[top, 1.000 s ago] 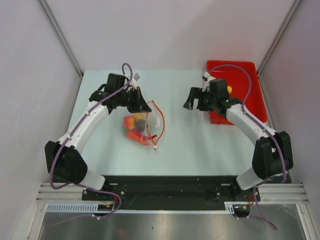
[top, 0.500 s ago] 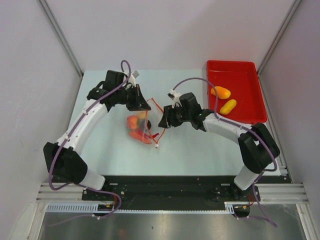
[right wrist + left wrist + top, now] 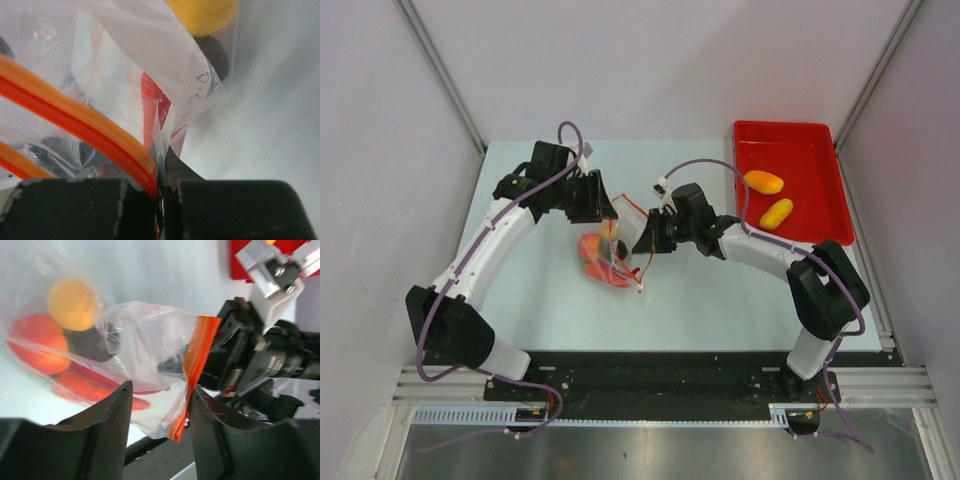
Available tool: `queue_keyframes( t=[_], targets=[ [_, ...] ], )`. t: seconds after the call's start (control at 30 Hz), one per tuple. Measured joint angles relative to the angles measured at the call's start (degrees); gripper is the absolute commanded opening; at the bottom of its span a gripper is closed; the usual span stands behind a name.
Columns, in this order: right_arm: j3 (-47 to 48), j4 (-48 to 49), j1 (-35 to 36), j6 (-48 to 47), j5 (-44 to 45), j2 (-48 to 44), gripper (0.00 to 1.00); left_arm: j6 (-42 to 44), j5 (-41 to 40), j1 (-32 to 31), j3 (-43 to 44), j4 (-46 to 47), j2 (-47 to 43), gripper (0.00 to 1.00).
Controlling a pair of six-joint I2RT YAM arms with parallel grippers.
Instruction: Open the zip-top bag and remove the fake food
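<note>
Swung in from the red tray (image 3: 810,150), my right gripper (image 3: 642,243) is clenched on the zip strip (image 3: 85,125) of the zip-top bag (image 3: 615,262) lying on the desk (image 3: 720,290), fake food (image 3: 40,340) inside; left gripper (image 3: 160,405) gapes astride its mouth, so a pull may drag the whole bag or slip.

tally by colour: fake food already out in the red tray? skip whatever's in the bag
orange oval: 1
yellow oval: 1
Total: 2, both lying in the red tray. The other pieces are inside the zip-top bag, not counted.
</note>
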Motion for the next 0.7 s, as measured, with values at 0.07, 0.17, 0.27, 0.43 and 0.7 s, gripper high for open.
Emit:
queue_keyframes(
  t=[0.07,0.17,0.27,0.43,0.7],
  targets=[
    [0.7,-0.9,-0.3,1.7,-0.3,0.0,0.04,0.5,-1.9,-0.4,-0.1,-0.4,-0.6,0.56],
    [1.9,-1.8,-0.5,3.5,-0.6,0.0,0.04,0.9,-3.8,-1.7,-1.4,-0.3,-2.3,0.58],
    [2.3,-1.8,-0.5,4.9,-1.0,0.0,0.04,0.7,-5.2,-4.5,-3.8,0.2,-3.9,0.59],
    [2.3,-2.8,-0.5,6.2,-1.1,0.0,0.04,-1.1,-6.5,-9.0,-7.7,1.0,-5.3,0.64],
    [2.3,-3.6,-0.5,7.5,-1.5,-0.7,0.05,-3.3,-9.6,-10.2,-11.5,2.2,-9.9,0.50]
  ],
)
